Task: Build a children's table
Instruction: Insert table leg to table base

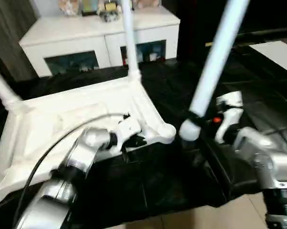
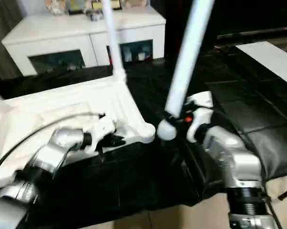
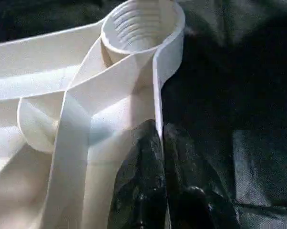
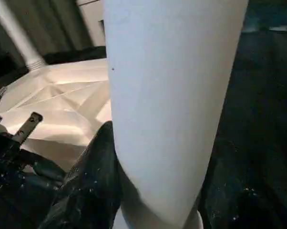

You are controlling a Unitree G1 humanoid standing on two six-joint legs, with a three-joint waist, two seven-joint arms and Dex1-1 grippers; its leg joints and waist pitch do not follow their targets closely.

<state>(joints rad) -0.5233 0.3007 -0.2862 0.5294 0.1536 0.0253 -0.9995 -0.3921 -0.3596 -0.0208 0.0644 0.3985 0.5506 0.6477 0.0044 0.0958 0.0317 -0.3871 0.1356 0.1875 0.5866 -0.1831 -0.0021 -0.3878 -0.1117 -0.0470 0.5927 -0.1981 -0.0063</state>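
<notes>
White upturned table top centre-left; left gripper clenched on its rim. Right gripper grasps loose leg beside empty corner socket. Cabinet upper left.

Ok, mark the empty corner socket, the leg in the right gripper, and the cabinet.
empty corner socket (image 3: 142, 25), left wrist view, threaded inner wall.
leg (image 1: 215, 62), left eye view, mid shaft.
cabinet (image 1: 72, 26), left eye view, top surface.

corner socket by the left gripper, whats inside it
The corner socket holds no leg; screw ridges ring its inner wall. Its bottom is hidden by the rim. The left gripper pinches the tabletop edge just below it.
</notes>
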